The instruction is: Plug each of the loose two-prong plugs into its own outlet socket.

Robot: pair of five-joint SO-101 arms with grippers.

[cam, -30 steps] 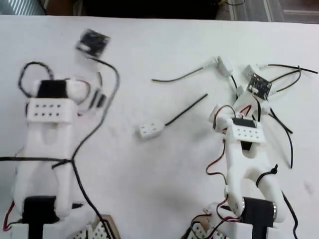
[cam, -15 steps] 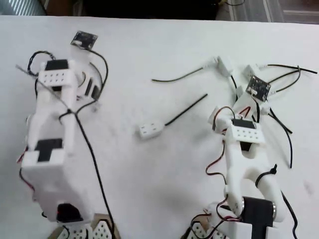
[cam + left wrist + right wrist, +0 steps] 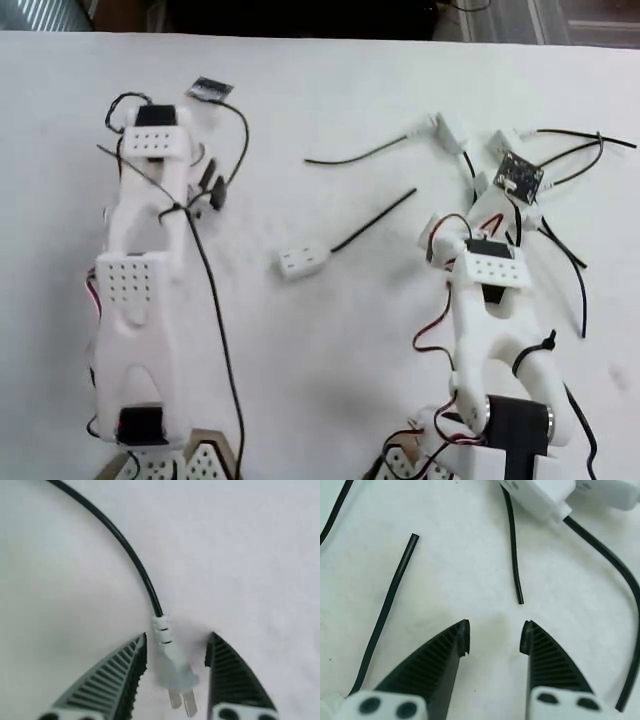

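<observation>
**Step in hand: grasp a loose plug with the left arm.**

1. Left arm status. I read the left gripper (image 3: 177, 639) as moderately open and holding nothing. The two-prong plug (image 3: 172, 669) lies flat on the table (image 3: 260, 555) between the fingers (image 3: 125, 680) and touches neither pad. Its prongs (image 3: 181, 704) point back toward the wrist. Its black cord (image 3: 127, 555) curves away from the gripper.

2. Right arm status. The right gripper (image 3: 495, 629) is likewise open and empty. It sits over bare table near a loose cord end (image 3: 520, 599) and a white socket body (image 3: 540, 495).

3. Target. In the high view a white outlet socket (image 3: 303, 261) lies between the two arms, well apart from the left arm's gripper.

4. Procedure.
   - I judge that the pads should land on the moulded body, not on the ribbed strain relief and not on the prongs.
   - Before closing, I centre the gap over the body so that both pads meet it together. An off-centre close is likely to spin the plug.
   - I close slowly and lift only enough to free the cord.

5. Caution.
   - On this heading the prongs would face the palm, so I expect a reorientation or a hand-over before insertion.
   - The cord may drag and twist the plug, so I would carry along its slack.
</observation>
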